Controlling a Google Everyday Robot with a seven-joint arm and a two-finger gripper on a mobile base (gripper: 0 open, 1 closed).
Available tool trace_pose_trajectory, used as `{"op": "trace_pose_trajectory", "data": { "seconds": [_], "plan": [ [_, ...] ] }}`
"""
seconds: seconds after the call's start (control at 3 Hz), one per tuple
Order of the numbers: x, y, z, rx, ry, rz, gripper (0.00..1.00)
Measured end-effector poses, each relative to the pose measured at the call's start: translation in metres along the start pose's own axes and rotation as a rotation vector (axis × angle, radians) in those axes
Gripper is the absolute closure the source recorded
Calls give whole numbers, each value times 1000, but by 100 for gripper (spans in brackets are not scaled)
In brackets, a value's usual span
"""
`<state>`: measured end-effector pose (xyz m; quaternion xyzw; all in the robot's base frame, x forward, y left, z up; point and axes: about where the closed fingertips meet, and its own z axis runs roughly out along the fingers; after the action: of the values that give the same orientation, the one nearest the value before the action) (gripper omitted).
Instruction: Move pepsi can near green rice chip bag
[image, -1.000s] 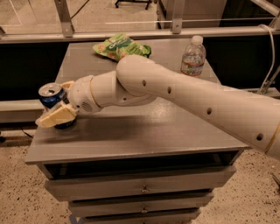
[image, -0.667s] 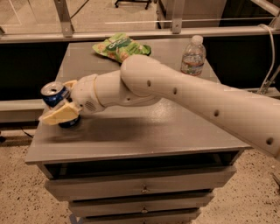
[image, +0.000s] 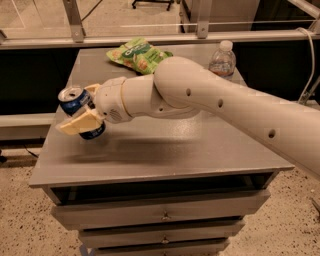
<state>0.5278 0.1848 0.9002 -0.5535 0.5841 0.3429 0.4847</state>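
Blue pepsi can (image: 72, 99) tilted, held above worktop (image: 165, 150) left edge, clamped between my gripper (image: 78, 110) jaws; green rice chip bag (image: 136, 54) lies well apart at far side.

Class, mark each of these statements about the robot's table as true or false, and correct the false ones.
1. The gripper is shut on the pepsi can by the left edge of the table. True.
2. The pepsi can stands upright. False: it is tilted in the gripper.
3. The green rice chip bag lies at the back of the table. True.
4. The water bottle lies on its side beside the can. False: it stands upright at the back right, far from the can.
5. The can touches the chip bag. False: they are well apart.
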Motion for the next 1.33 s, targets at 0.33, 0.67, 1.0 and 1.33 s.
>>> {"op": "trace_pose_trajectory", "data": {
  "seconds": [0.33, 0.67, 1.0, 1.33],
  "plan": [
    [-1, 1, 0, 3, -4, -3, 100],
    [-7, 4, 0, 20, -31, -23, 100],
    [-6, -30, -10, 110, -71, -75, 100],
    [-4, -75, -19, 193, -97, -131, 100]
  ]
}}
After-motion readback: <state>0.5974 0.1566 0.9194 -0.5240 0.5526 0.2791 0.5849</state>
